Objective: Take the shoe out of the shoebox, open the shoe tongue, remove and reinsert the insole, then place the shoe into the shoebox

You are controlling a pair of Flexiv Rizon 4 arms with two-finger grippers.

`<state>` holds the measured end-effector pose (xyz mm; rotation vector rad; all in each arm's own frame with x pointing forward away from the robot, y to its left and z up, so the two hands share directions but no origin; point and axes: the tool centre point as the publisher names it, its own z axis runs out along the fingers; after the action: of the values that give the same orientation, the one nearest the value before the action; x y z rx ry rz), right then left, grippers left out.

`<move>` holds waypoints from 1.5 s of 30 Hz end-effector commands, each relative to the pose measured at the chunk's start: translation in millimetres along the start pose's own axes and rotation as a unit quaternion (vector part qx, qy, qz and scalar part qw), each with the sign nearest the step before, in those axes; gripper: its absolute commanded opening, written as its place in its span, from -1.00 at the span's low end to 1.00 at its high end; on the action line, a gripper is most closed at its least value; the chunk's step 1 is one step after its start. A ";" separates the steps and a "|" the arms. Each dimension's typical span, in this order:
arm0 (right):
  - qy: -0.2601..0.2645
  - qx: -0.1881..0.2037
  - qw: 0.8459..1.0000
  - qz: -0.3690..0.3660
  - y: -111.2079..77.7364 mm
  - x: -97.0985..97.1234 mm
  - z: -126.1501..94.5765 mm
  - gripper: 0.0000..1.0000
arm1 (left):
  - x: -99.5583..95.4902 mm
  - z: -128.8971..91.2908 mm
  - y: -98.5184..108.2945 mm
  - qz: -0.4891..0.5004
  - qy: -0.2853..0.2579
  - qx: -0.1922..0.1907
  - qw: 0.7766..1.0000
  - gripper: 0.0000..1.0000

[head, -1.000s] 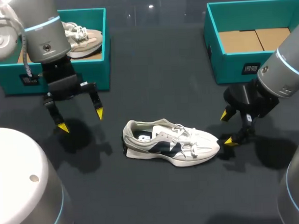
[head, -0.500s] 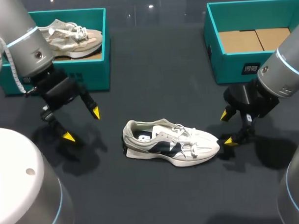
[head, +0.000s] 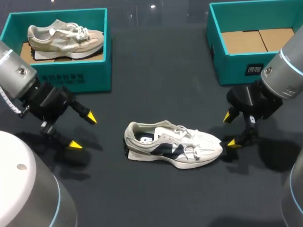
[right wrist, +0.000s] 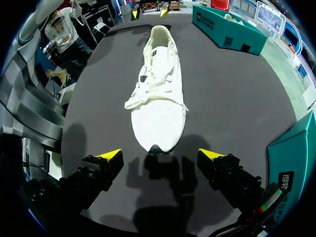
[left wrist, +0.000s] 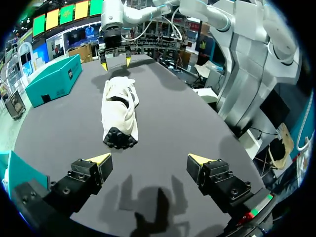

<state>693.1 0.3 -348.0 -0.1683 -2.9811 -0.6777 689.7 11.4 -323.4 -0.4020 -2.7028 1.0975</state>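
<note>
A white shoe with navy side panels lies on its sole in the middle of the dark table, toe toward my right arm. My right gripper stands open just off the toe, and in its wrist view the toe is a little ahead of the gap between the open fingers. My left gripper is open, well to the left of the heel. Its wrist view shows the shoe's heel ahead of the open gripper, with clear table between them. Neither gripper touches the shoe.
A teal shoebox at the back left holds a beige shoe. A second teal shoebox at the back right shows only its cardboard floor. Bare table lies around the white shoe on all sides.
My left arm has swung away from the left shoebox toward the view's left and turned its open gripper toward the shoe's heel, uncovering the beige shoe. The right arm and white shoe are unmoved.
</note>
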 end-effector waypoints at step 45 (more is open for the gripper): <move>-0.002 0.001 1.000 0.000 -0.4 1.6 0.5 1.00 | -61.1 76.0 40.3 -0.069 -0.072 0.197 0.975 1.00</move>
<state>693.1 0.3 -348.0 -0.1684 -2.9811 -0.6777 727.4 -17.7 -405.8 -0.0702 -2.4937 1.6315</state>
